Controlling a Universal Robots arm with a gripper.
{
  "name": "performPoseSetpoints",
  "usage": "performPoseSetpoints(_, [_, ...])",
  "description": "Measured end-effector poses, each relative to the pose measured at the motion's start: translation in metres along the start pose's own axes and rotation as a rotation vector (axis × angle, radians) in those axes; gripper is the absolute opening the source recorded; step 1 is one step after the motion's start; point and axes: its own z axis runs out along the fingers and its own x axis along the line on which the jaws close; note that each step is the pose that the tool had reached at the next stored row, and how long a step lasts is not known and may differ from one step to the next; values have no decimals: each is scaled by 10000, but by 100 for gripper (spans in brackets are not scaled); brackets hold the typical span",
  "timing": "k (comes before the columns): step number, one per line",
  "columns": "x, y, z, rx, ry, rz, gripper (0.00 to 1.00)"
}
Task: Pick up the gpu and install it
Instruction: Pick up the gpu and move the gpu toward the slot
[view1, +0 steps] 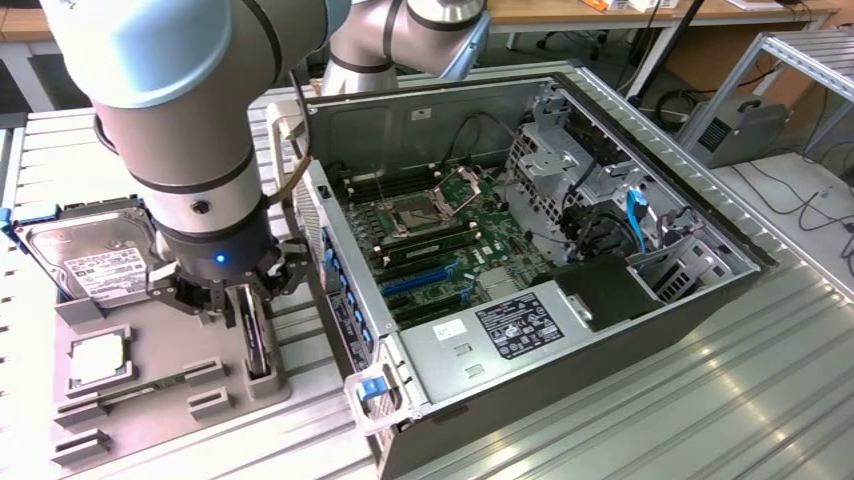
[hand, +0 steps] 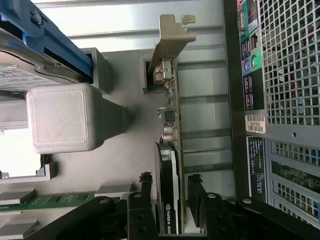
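Carefully: end effector (hand: 170, 182) straddles the gpu (hand: 169, 150), which stands on edge in the grey holder (view1: 160, 385), at the exterior view's left of the case (view1: 400, 130). Clamped or not, I cannot tell. I'd want a square, centred grip and a straight lift.

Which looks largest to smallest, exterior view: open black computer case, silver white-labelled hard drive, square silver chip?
1. Open black computer case
2. Silver white-labelled hard drive
3. Square silver chip
No close calls.
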Motion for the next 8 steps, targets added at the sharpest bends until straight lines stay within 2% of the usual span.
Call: performPoseSetpoints(8, [4, 8, 63, 0, 0, 4, 42])
